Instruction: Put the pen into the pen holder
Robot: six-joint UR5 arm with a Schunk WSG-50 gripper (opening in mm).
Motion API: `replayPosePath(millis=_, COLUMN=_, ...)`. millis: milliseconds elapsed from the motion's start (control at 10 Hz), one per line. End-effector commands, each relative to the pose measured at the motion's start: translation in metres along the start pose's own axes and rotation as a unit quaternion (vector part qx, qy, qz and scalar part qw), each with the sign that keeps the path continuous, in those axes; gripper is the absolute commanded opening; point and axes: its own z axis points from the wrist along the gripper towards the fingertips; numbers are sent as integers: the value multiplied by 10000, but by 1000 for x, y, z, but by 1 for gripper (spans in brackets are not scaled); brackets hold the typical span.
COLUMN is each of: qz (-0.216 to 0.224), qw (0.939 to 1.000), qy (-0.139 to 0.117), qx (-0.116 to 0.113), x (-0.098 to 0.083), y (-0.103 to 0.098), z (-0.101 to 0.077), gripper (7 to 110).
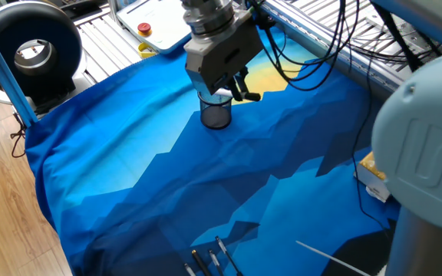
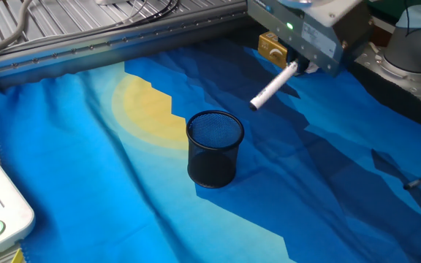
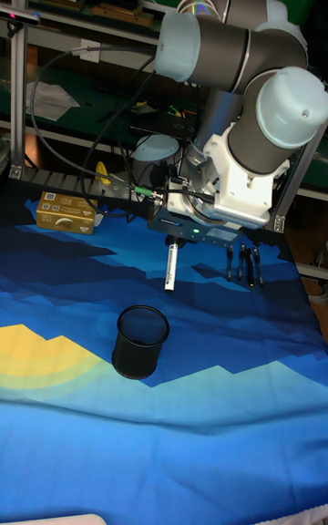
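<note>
The claw [image 2: 294, 68] hangs above the cloth, its boxy grey body with a lit green dot. Its short fingers are closed on the top end of the pen [image 2: 273, 86], a slim, smooth white cylinder that slopes down and away from the claw, its lower tip free in the air. In the tall fixed view the pen [image 3: 169, 267] hangs nearly straight down from the claw [image 3: 171, 243].

The pen holder [image 2: 214, 148] is a small round cup of black wire mesh with see-through sides and a dark rim. It stands upright on the cloth, below the claw and apart from the pen's tip; in the tall fixed view the tip sits above and just right of the cup's rim [image 3: 142, 325].

The cloth [image 2: 108, 183] is a rumpled blue fabric printed with angular light and dark blue facets and a yellow patch [image 2: 147, 109]. A yellow cardboard box [image 3: 66, 212] lies at its far left edge, and dark pens [image 3: 243, 264] lie grouped at the far right.
</note>
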Motion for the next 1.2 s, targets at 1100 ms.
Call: replayPosePath(millis=1100, qz=211, qw=9990, qy=-341, qx=189, x=-7, y=-21, z=-1, gripper=7)
